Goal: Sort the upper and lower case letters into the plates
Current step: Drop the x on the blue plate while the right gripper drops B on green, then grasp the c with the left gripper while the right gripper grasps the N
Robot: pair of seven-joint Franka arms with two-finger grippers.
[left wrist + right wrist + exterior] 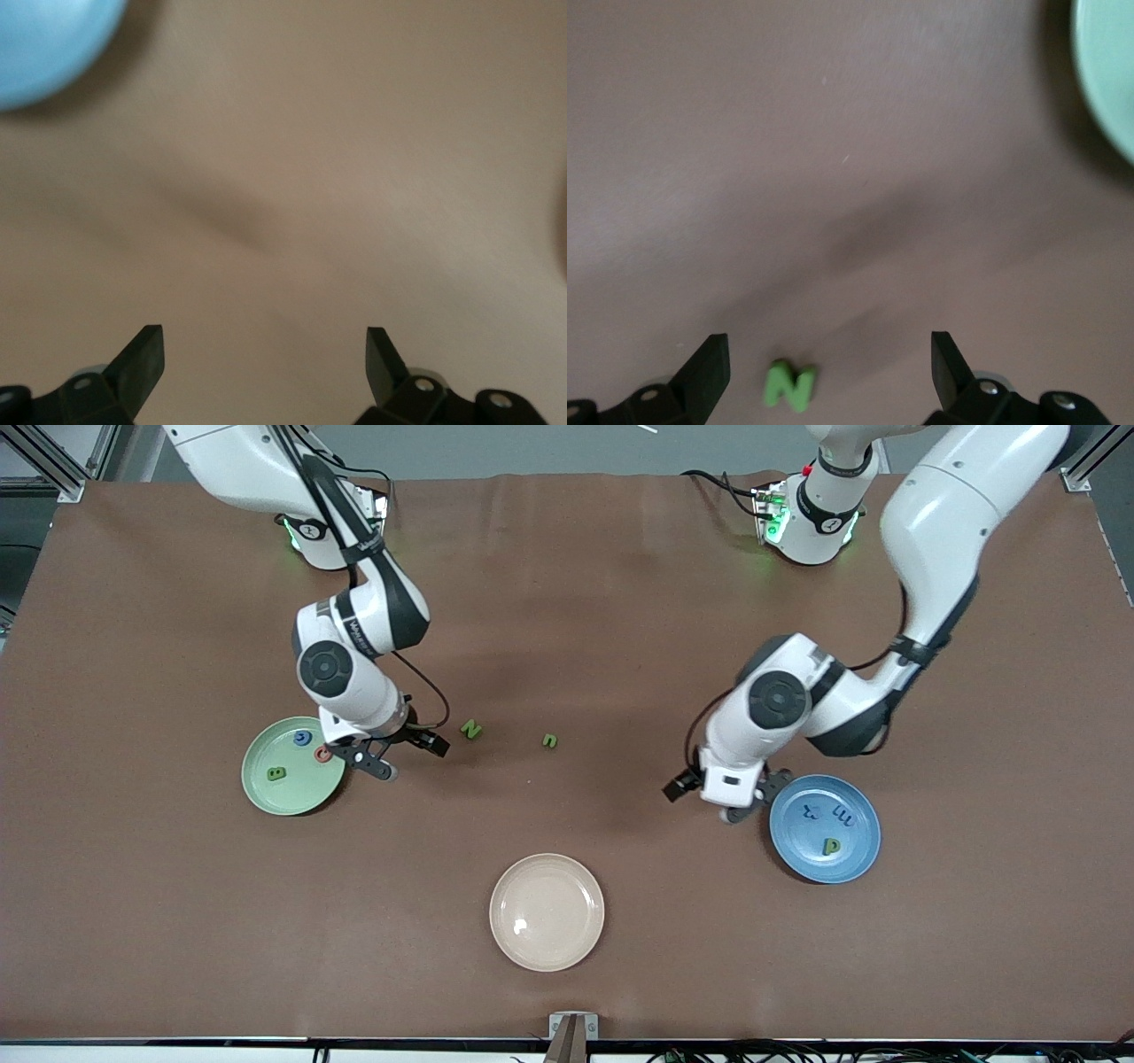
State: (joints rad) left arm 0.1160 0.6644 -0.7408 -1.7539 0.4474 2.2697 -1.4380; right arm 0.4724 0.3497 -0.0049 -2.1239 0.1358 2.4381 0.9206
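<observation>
Six letters sit plated; chunky green capital N (471,730) and small green n (550,740) remain (12 o'clock of the cream plastic plate (585,939)). Both the left gripper (742,802), beside the blue plate, and the right gripper (394,757), beside the green plate, stand apart, empty.

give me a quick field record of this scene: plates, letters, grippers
green plate: holds green B, blue G, red letter
blue plate: holds blue x, blue m, green p
beige plate: no letters
loose on table: green N, green n, between the two arms
right gripper: open, by the green plate's rim
left gripper: open, beside the blue plate
</observation>
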